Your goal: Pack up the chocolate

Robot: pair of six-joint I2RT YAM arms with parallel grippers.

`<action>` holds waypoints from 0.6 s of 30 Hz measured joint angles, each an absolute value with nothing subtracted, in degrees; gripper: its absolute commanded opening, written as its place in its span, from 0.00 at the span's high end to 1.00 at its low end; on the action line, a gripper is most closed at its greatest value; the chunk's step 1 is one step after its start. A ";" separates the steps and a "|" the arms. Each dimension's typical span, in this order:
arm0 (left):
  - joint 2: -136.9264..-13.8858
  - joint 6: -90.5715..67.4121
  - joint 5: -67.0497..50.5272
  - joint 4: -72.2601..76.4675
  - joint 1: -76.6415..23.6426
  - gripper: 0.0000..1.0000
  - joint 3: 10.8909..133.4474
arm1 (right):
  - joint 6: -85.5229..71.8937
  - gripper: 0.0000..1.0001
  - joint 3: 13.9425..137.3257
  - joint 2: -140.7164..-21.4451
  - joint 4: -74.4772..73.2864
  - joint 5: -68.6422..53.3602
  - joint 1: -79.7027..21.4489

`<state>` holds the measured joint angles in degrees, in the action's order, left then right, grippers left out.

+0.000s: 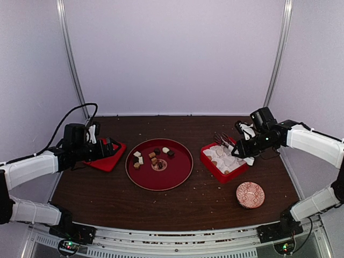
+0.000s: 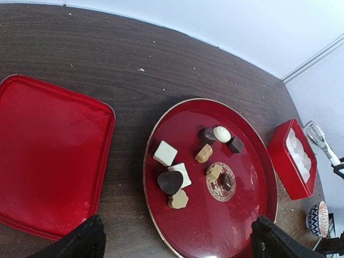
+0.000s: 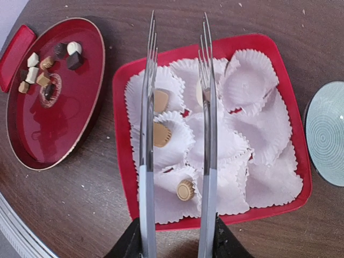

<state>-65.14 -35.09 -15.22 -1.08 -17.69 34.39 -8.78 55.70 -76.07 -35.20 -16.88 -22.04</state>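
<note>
Several pieces of chocolate, dark, tan and cream, lie on the round red tray. More tan pieces sit in white paper cups inside the red box. My right gripper is shut on the handles of metal tongs. The tong arms stand apart over the box with nothing between their tips. My left gripper hangs open above the flat red lid, holding nothing.
A flat red lid lies left of the round tray, under my left arm. A small patterned dish sits near the front right. Pale crumbs dot the dark wooden table. White walls close in the back and sides.
</note>
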 measured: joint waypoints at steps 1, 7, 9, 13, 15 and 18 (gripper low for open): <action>-65.14 -35.09 -15.25 -1.06 -17.69 0.03 34.39 | -8.75 0.62 56.51 -75.57 -35.51 -16.91 -22.70; -65.14 -35.38 -15.27 -0.89 -17.69 0.03 34.39 | -8.75 0.63 61.76 -76.03 -35.66 -17.15 -30.76; -65.14 -35.55 -15.27 -0.86 -17.69 0.03 34.39 | -8.82 0.63 63.22 -77.93 -35.24 -17.17 -33.98; -65.08 -35.75 -15.27 -0.64 -17.69 0.03 34.37 | -9.19 0.63 66.11 -84.20 -34.61 -17.17 -39.27; -64.82 -35.75 -15.27 -0.51 -17.69 0.03 34.35 | -9.26 0.63 67.68 -87.68 -34.61 -17.12 -41.32; -64.38 -35.75 -15.25 -0.47 -17.69 0.03 34.24 | -9.26 0.63 70.28 -91.85 -34.65 -17.08 -43.33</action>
<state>-64.38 -35.75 -15.25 -0.47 -17.69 34.24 -9.26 70.28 -91.85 -34.65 -17.08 -43.33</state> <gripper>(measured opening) 0.969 0.372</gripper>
